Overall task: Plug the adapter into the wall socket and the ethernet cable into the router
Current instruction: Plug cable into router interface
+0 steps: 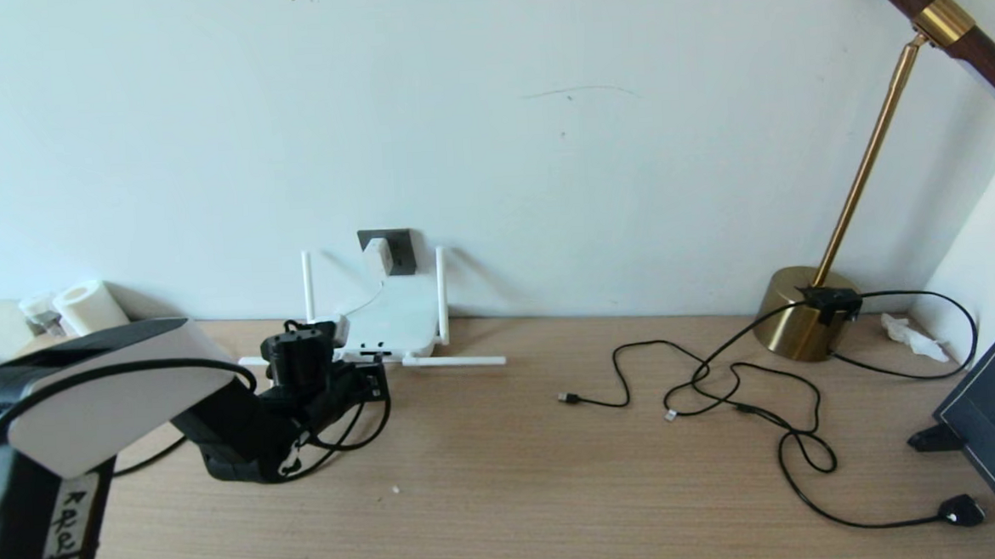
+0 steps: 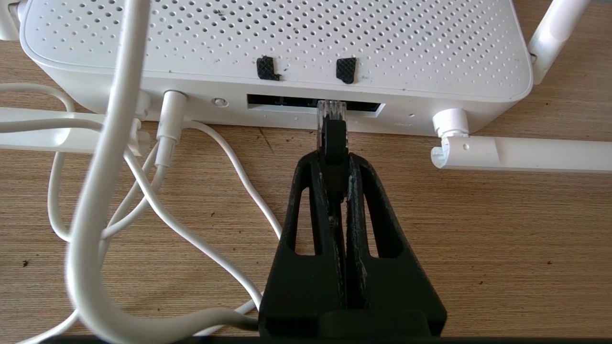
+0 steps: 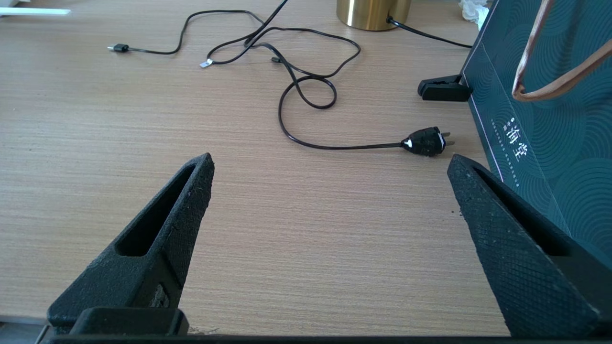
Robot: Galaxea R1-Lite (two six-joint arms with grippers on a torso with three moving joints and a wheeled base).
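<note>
My left tool (image 2: 333, 143) clamped on ethernet cable (image 2: 332, 125) plug, clear tip at router (image 2: 287, 57) port mouth, 12 o'clock. Keep plug level, push straight. Right tool (image 3: 330, 165) apart, parked over tabletop (image 3: 287, 215).

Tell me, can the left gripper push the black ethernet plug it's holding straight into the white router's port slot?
Probably yes. The left gripper is shut on the black ethernet cable plug, whose clear tip already sits at the flat white router's dark port slot. The thin white cords lie to one side, not between.
</note>
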